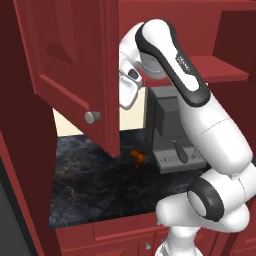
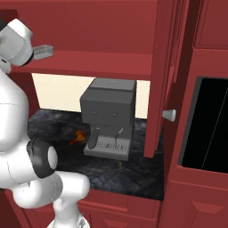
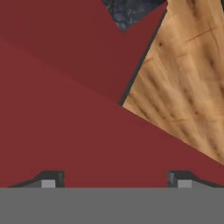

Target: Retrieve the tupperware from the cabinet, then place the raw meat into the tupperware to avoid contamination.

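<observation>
Two doors: the cabinet (image 1: 75,60) hangs open, one panelled door (image 1: 70,65) swung out over the tabletop at the left, the other (image 2: 162,75) standing edge-on at the right, each with a small round silver knob (image 1: 92,117).
Shelf: red shelf (image 2: 93,62) runs across inside, above the cream back wall.
Tupperware: small grey tub (image 2: 43,51) sits on the shelf at its left end, just beside the arm's upper joint in the right base view.
Raw meat: orange-brown lump (image 1: 137,157) lies on the dark marbled tabletop (image 1: 90,185), just left of the coffee machine, well below the tub.
Coffee machine: dark grey boxy unit (image 2: 109,118) stands on the tabletop under the shelf, between the two doors.
Arm: white arm (image 1: 200,130) rises from the lower right and bends up toward the cabinet opening behind the left door.
Tool: tool (image 3: 116,181) spread wide, fingertips (image 3: 49,180) far apart with nothing between them; flat red cabinet surface fills the space ahead, with pale wood floor (image 3: 188,78) off to one side.
Oven: black glass front (image 2: 209,129) set in red casing at far right.
</observation>
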Motion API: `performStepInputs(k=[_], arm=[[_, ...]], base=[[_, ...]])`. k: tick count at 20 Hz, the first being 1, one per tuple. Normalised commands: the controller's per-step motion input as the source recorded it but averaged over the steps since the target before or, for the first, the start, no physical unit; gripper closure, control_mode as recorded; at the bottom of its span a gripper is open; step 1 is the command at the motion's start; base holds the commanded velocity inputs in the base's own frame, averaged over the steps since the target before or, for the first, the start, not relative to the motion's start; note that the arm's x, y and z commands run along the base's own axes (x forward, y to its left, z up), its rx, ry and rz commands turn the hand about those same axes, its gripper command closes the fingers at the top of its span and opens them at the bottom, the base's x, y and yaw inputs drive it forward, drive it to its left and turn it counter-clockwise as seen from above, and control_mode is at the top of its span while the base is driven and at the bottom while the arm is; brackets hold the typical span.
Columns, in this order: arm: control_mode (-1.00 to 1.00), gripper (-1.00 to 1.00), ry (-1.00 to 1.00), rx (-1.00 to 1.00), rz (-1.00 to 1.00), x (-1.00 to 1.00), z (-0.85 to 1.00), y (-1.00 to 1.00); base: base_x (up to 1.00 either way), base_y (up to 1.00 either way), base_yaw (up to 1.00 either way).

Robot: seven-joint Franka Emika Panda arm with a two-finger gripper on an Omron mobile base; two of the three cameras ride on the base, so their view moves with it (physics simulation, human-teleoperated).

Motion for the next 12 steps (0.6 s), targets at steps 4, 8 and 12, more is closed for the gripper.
performStepInputs(k=[4,8,12], arm=[[-1.0,-1.0,0.02,-0.02,-0.15,0.0,-0.09,0.6],[-1.0,-1.0,0.0,-0.02,-0.14,0.0,-0.05,0.55],[-1.0,-1.0,0.0,-0.02,-0.12,0.0,0.0,0.45]], base=[[0.0,0.0,0.0],[0.0,0.0,0.0],[0.0,0.0,0.0]])
